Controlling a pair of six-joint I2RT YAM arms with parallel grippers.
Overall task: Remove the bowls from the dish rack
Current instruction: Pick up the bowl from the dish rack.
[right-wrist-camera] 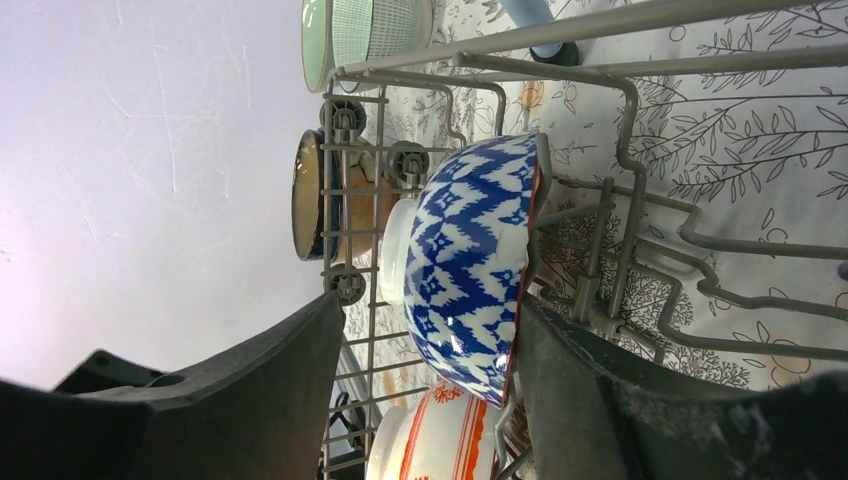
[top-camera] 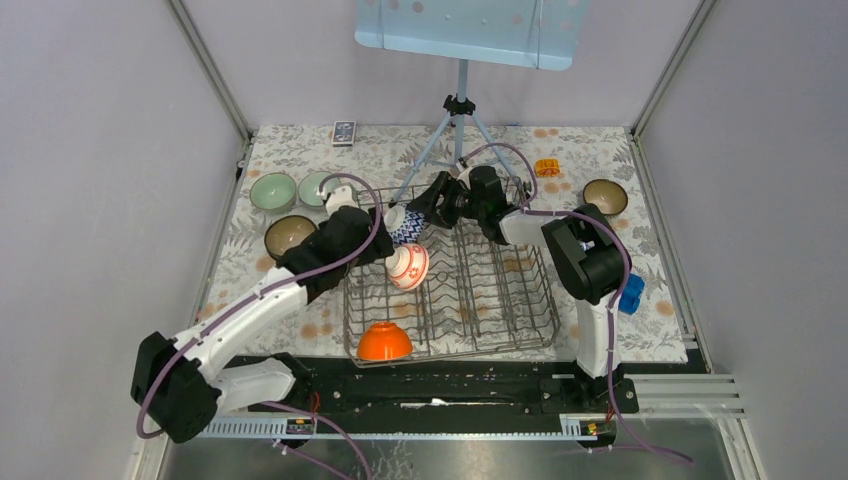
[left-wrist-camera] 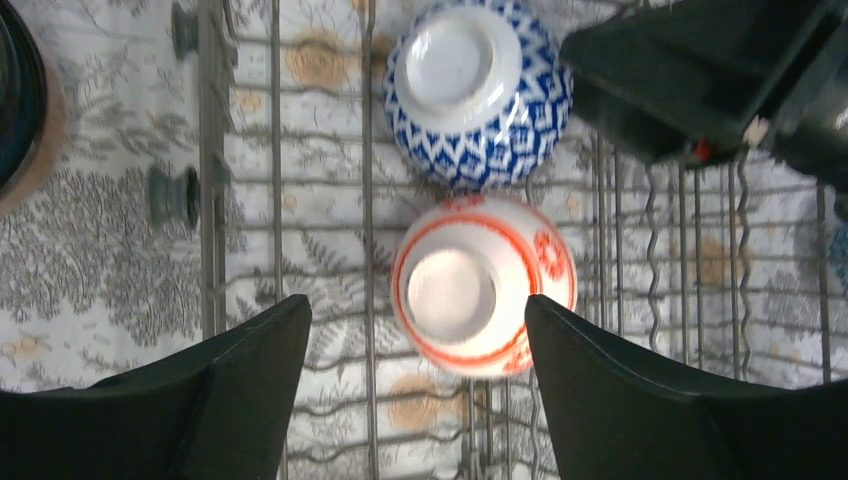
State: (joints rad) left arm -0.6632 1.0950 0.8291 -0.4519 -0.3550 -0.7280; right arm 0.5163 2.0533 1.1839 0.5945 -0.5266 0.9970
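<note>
The grey wire dish rack [top-camera: 500, 310] holds three bowls. A blue-and-white bowl [top-camera: 405, 225] stands on edge at the rack's far left, a red-and-white bowl [top-camera: 408, 266] is just in front of it, and an orange bowl [top-camera: 385, 342] sits upside down at the near left. My left gripper [left-wrist-camera: 418, 310] is open and still short of the red-and-white bowl [left-wrist-camera: 480, 285]. My right gripper [right-wrist-camera: 430, 310] is open around the blue-and-white bowl [right-wrist-camera: 465, 270], with the right finger [right-wrist-camera: 570, 390] at its rim and a gap on the other side.
Two pale green bowls [top-camera: 272, 190] [top-camera: 318, 187] and a dark brown bowl [top-camera: 289, 235] stand on the mat left of the rack. Another brown bowl [top-camera: 605, 196] is at the far right. A tripod stand [top-camera: 458, 130] rises behind the rack. A deck of cards, a small orange item [top-camera: 546, 167] and a blue item [top-camera: 631, 294] lie around.
</note>
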